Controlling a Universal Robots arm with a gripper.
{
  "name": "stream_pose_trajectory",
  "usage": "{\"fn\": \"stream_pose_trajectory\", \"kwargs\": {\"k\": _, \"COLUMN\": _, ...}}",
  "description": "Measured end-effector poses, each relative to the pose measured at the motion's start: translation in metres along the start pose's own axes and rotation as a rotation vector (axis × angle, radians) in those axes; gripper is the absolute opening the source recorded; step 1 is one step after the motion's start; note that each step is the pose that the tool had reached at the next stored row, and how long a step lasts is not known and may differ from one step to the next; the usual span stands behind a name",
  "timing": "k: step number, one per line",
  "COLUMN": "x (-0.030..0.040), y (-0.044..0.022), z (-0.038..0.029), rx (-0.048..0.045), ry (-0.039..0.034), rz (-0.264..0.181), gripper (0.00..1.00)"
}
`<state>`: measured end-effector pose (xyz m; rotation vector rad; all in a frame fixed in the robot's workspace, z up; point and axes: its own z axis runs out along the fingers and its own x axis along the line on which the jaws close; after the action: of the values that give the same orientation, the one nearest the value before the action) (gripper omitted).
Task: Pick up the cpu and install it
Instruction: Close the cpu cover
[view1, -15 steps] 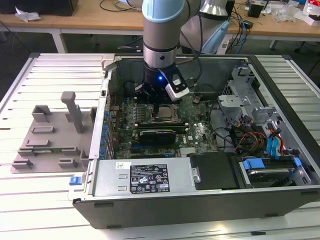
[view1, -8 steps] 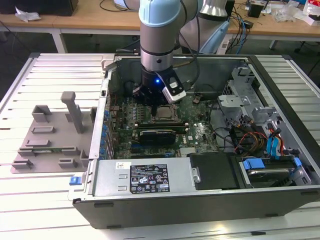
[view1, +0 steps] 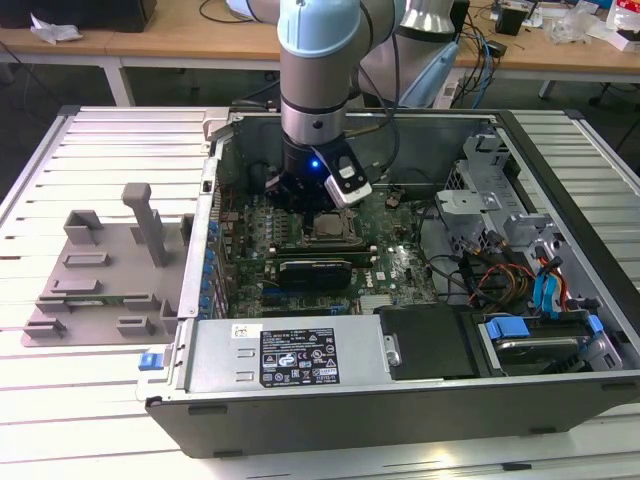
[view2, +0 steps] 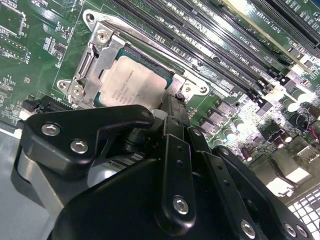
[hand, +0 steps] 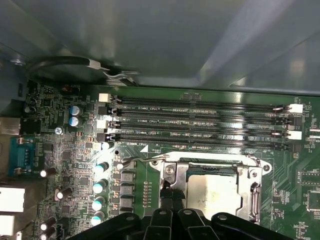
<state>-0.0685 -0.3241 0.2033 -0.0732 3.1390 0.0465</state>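
Observation:
The cpu (view2: 135, 85), a small square chip with a silver-grey top, lies flat in its metal socket frame (view2: 90, 60) on the green motherboard. In the exterior view the cpu (view1: 328, 225) sits mid-board inside the open computer case. My gripper (view2: 172, 102) hangs low over the socket's edge beside the chip, with its thin fingertips (hand: 167, 194) pressed together and nothing between them. In the first wrist view the cpu (hand: 212, 192) lies just beside my gripper (hand: 172, 192). In the exterior view my gripper (view1: 316, 205) is right above the socket, and its tips show below the arm's wrist.
Long memory slots (hand: 200, 122) run beside the socket. A black card (view1: 315, 268) lies across the board in front of it. The power supply (view1: 290, 355) and drive bay with cables (view1: 540, 300) fill the near side. A grey plastic tray (view1: 90, 280) sits at the exterior view's left.

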Motion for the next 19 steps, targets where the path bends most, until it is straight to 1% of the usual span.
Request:
{"fn": "stream_pose_trajectory", "kwargs": {"k": 4, "x": 0.0000, "y": 0.0000, "z": 0.0003, "rx": -0.0002, "ry": -0.0001, "rz": 0.000, "gripper": 0.11}}
{"fn": "stream_pose_trajectory", "kwargs": {"k": 9, "x": 0.0000, "y": 0.0002, "z": -0.0051, "rx": -0.0001, "ry": -0.0001, "rz": 0.000, "gripper": 0.11}}
{"fn": "stream_pose_trajectory", "kwargs": {"k": 11, "x": 0.0000, "y": 0.0003, "z": -0.0100, "rx": 0.0001, "ry": -0.0001, "rz": 0.000, "gripper": 0.11}}
{"fn": "stream_pose_trajectory", "kwargs": {"k": 12, "x": -0.0001, "y": 0.0005, "z": -0.0143, "rx": 0.0009, "ry": 0.0000, "rz": 0.000, "gripper": 0.11}}
{"fn": "stream_pose_trajectory", "kwargs": {"k": 13, "x": -0.0001, "y": 0.0006, "z": -0.0173, "rx": 0.0014, "ry": -0.0001, "rz": 0.000, "gripper": 0.11}}
{"fn": "stream_pose_trajectory", "kwargs": {"k": 14, "x": -0.0001, "y": 0.0006, "z": -0.0190, "rx": 0.0024, "ry": -0.0001, "rz": 0.000, "gripper": 0.11}}
{"fn": "stream_pose_trajectory", "kwargs": {"k": 15, "x": 0.0004, "y": 0.0007, "z": -0.0189, "rx": 0.0046, "ry": -0.0050, "rz": 0.000, "gripper": 0.11}}
{"fn": "stream_pose_trajectory", "kwargs": {"k": 16, "x": 0.0007, "y": 0.0007, "z": -0.0190, "rx": 0.0099, "ry": -0.0164, "rz": 0.000, "gripper": 0.11}}
{"fn": "stream_pose_trajectory", "kwargs": {"k": 17, "x": 0.0006, "y": 0.0006, "z": -0.0190, "rx": 0.0148, "ry": -0.0182, "rz": -0.001, "gripper": 0.11}}
{"fn": "stream_pose_trajectory", "kwargs": {"k": 18, "x": -0.0010, "y": 0.0006, "z": -0.0190, "rx": 0.0169, "ry": -0.0177, "rz": -0.001, "gripper": 0.11}}
{"fn": "stream_pose_trajectory", "kwargs": {"k": 19, "x": -0.0043, "y": 0.0004, "z": -0.0190, "rx": 0.0174, "ry": -0.0173, "rz": -0.001, "gripper": 0.11}}
